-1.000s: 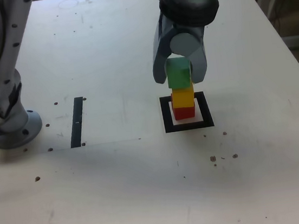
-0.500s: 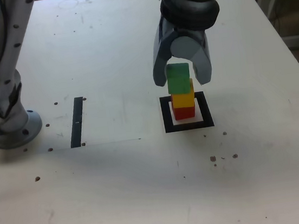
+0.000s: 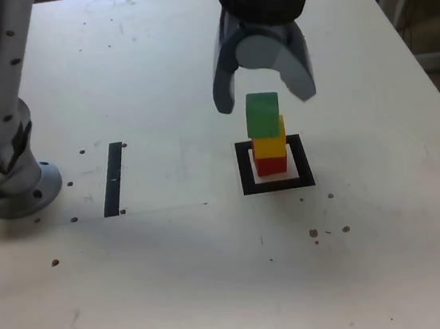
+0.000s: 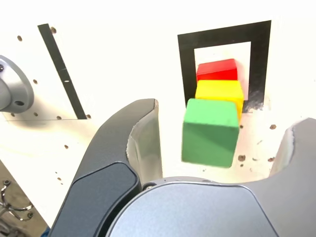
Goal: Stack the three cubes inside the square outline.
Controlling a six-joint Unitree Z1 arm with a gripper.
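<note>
With all three blocks stacked as one column, the step in hand appeared to be the release and clearance that followed placement of the top block. The matte green block formed the top layer, the matte yellow block the middle layer, and the matte red block the base. The base stood within the thick black square outline with the white centre, which lay on the white worktop, nearer its right edge than its left edge in the exterior view. The green block sat slightly off line with the yellow one, its face offset toward the exterior view's left; no visible tilt could be confirmed.

The grey curved pincer stood wide apart and held nothing. Its two fingers were positioned on either side of the upper part of the column, above and behind it in the exterior view. In the wrist view, a gap showed between each finger and the green block, and neither finger touched a block.

The next move, as judged, called for a straight withdrawal away from the column, with the fingers kept apart until fully clear. Sideways travel or early closing could have caught the green block and toppled the column, given its offset seat.
</note>
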